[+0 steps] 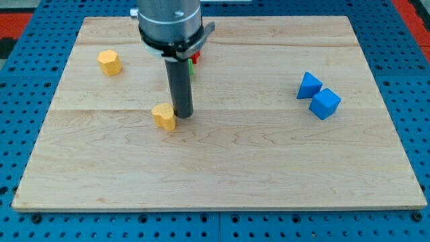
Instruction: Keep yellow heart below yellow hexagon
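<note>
Camera view shows the wooden counter [222,181] with the rod standing on it, my tip [183,115] set down just beside the yellow heart [164,116], on the heart's right and apparently touching it. The tool is a bare rod with nothing to close or release, so nothing is grasped; the heart is only nudged by contact. The yellow hexagon [109,62] lies well apart, toward the view's top left. The heart is thus already lower in the view than the hexagon, but offset to the right of it.

The step in hand is judged to be the sideways push of the heart. A further push toward the view's left seems called for, so that the heart is brought directly under the hexagon without being driven upward.

Two blue blocks [318,95] sit touching at the view's right, their shapes hard to name. Behind the rod, small red and green pieces [194,58] are largely hidden, and neither their shapes nor their number can be made out.
</note>
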